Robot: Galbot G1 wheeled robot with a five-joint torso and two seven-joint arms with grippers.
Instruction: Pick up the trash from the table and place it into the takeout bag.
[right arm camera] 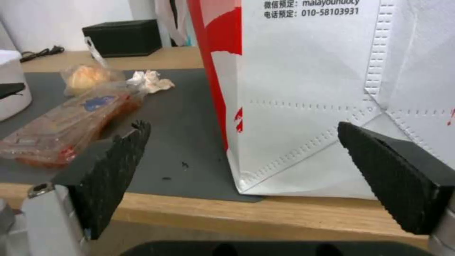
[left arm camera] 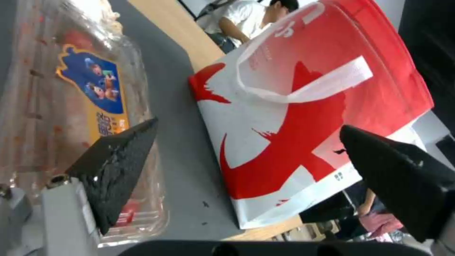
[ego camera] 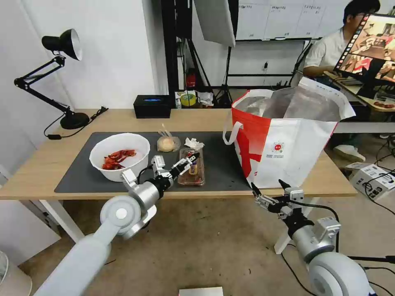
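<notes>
Head view: long light-wood worktop [ego camera: 49, 164] with a dark mat [ego camera: 82, 176] on it. Largest item is the takeout bag [ego camera: 288, 152], red and white, standing open at the mat's right end with the foil lining showing. Contents can't be made out from here.

Next down in size is the white bowl [ego camera: 119, 156] with red shells, on the left part of the mat. Then the clear tray [ego camera: 191, 170] with scraps, lying flat mid-mat between bowl and bag. Behind it sit the bagged bun [ego camera: 166, 144] and the crumpled tissue [ego camera: 193, 143], side by side and apart from each other. A black box [ego camera: 152, 106] is at the back edge, off the mat.

Progress judgement: all four trash pieces are on the worktop, so nothing counts as bagged yet and everything is left to do.

Left claw [ego camera: 192, 159] is over the tray's far end with fingers spread wide. In the left wrist view one finger [left arm camera: 118, 156] overlaps the tray's edge, but contact is unclear and nothing is gripped. Right claw [ego camera: 269, 187] hangs at the front edge below the bag's near corner, also spread wide, holding nothing.
</notes>
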